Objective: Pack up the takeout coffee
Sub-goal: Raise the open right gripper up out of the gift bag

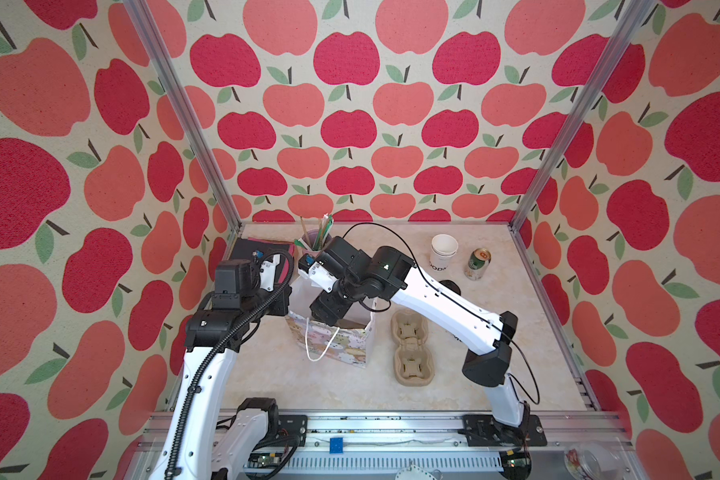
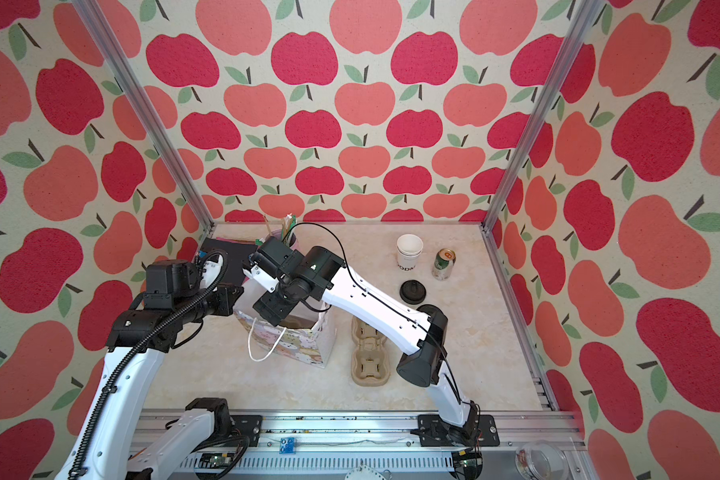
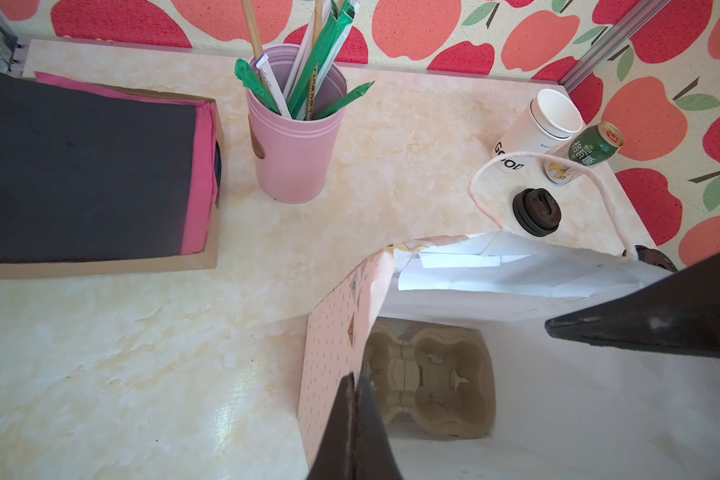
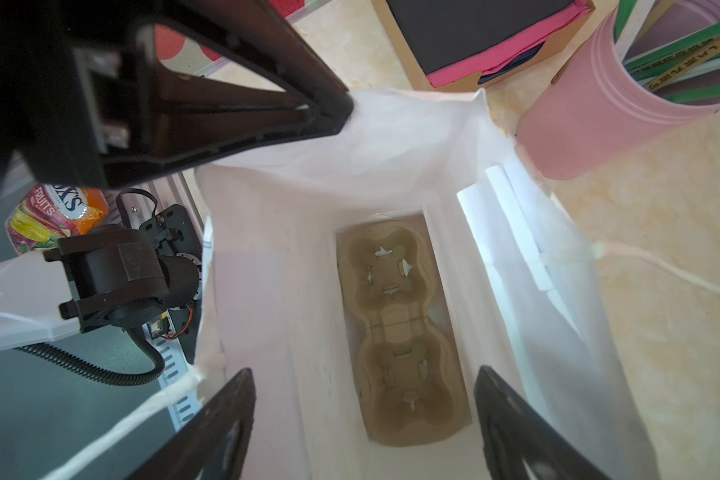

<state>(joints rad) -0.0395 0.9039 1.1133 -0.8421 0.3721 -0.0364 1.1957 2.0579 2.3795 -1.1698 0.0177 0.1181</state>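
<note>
Right end effector (image 4: 362,372): held at the bag's mouth and pointed down into it; the jaws are spread wide and nothing is gripped.
Left end effector (image 3: 355,380): pinched tight on the bag's side wall near the rim, so the mouth is held open.
Bag (image 1: 341,349): upright on the bench (image 1: 267,382). A tray (image 4: 395,328) is seen flat on its floor, straight below the right end effector, its long axis along the bag's length and both wells empty.
Coffee: a lidded cup can be partly made out behind the right forearm. A loose lid (image 2: 412,291) lies flat on the bench, off to the right end effector's right, past its own forearm. The cup stack (image 2: 407,257) stands upright just beyond the lid and is lidless.
Nearer arm: the right, it is judged; the left is taken up with the bag.
Next move, as judged: a lift clear of the bag's rim is called for, then a swing rightward toward lid and cups.
</note>
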